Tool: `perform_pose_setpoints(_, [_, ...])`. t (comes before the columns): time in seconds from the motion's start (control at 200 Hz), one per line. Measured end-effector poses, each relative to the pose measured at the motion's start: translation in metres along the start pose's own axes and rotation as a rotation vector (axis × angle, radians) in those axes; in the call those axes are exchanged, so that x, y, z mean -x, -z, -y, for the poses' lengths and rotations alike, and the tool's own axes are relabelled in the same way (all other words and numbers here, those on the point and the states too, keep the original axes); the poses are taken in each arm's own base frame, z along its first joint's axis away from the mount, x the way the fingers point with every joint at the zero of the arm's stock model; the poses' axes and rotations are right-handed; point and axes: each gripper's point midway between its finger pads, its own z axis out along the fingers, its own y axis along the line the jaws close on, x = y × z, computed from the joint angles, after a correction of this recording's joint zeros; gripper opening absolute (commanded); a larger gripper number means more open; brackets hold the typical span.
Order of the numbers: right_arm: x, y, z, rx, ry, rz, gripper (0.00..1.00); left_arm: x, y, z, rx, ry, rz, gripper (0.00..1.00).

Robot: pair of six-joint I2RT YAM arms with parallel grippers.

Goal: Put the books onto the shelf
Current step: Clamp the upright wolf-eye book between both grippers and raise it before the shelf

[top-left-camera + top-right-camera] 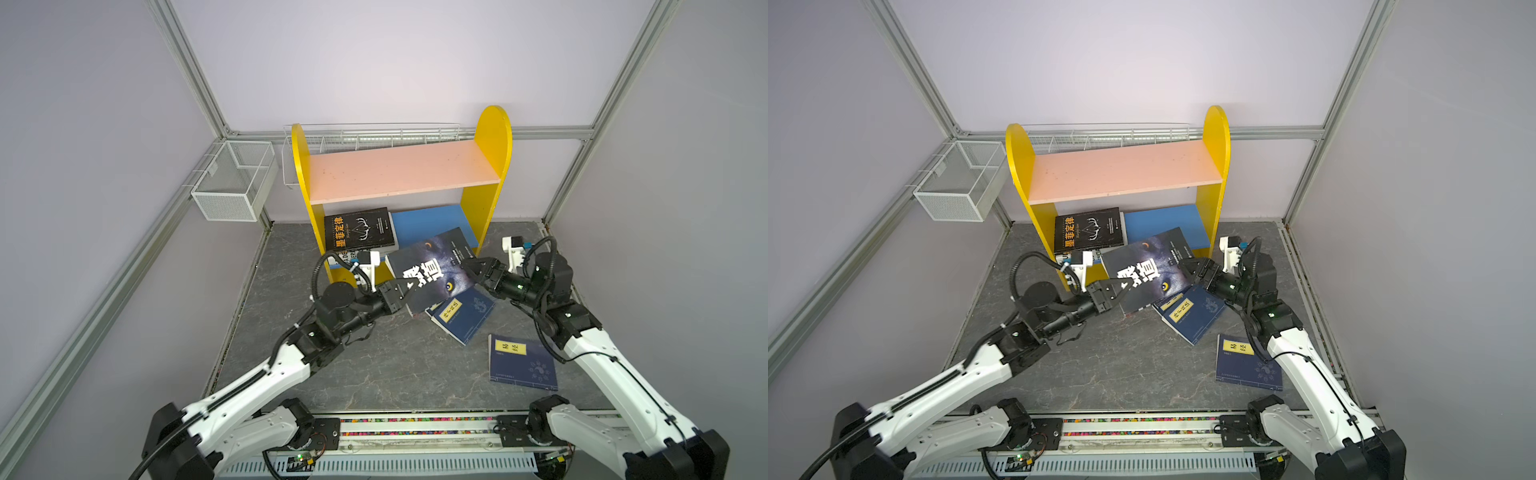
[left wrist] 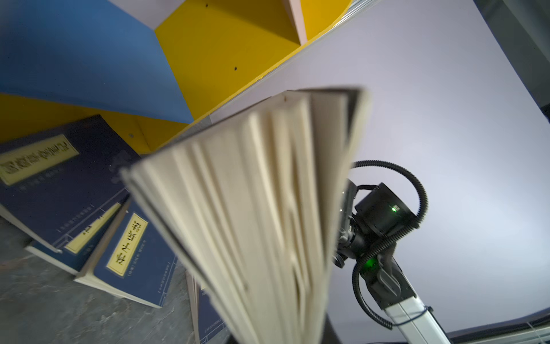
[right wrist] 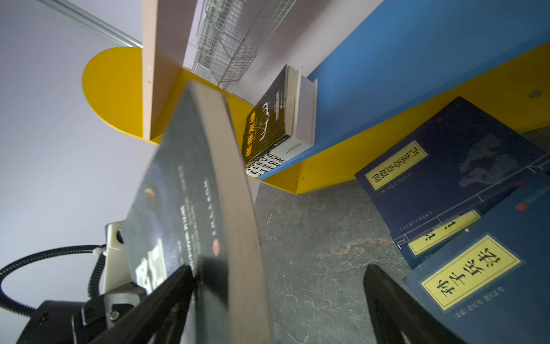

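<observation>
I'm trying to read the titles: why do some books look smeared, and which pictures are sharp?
Left wrist view: pages of the held book fill the frame, blurred. Right wrist view: its cover is soft, yellow labels on the navy books crisp. Both top views: evenly lit, large titles legible.

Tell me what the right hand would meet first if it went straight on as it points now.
The dark book that the left hand holds up. Its edge seems to sit between the right hand's open fingers, so contact is likely at once.
</observation>
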Motion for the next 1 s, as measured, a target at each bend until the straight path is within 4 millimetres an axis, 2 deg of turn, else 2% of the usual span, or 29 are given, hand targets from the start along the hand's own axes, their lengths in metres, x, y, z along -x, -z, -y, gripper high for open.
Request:
perform_pose_setpoints(0.105, [-0.003,-0.006,-0.015,0.114,0.041,-0.066,0.92,0.022,0.033,0.004,0.058,-0.07,0.004,0.0])
perform_pose_setpoints(0.2, [-0.013,-0.011,-0.025,0.213,0.076,-0.122,0.91,0.021,0.049,0.003,0.101,-0.106,-0.04,0.0])
perform_pose_setpoints(0.365, [-0.028,-0.01,-0.049,0.348,0.149,-0.185,0.86,-0.003,0.054,-0.01,0.143,-0.124,-0.181,0.0])
perform_pose_setpoints(0.495, [-0.045,-0.011,-0.064,0.436,0.19,-0.241,0.83,-0.01,0.045,-0.023,0.159,-0.115,-0.246,0.0])
perform_pose_setpoints(0.585, [-0.051,-0.012,-0.06,0.419,0.208,-0.258,0.83,-0.013,0.039,-0.028,0.158,-0.104,-0.274,0.0])
perform_pose_setpoints(0.76, [-0.058,-0.017,-0.028,0.264,0.204,-0.254,0.81,-0.014,0.036,-0.026,0.138,-0.101,-0.289,0.0])
perform_pose_setpoints(0.855, [-0.061,-0.018,-0.018,0.217,0.197,-0.259,0.84,-0.011,0.036,-0.019,0.117,-0.111,-0.282,0.0])
perform_pose_setpoints(1.005, [-0.068,-0.018,-0.015,0.237,0.172,-0.281,0.87,-0.002,0.036,-0.005,0.079,-0.142,-0.266,0.0])
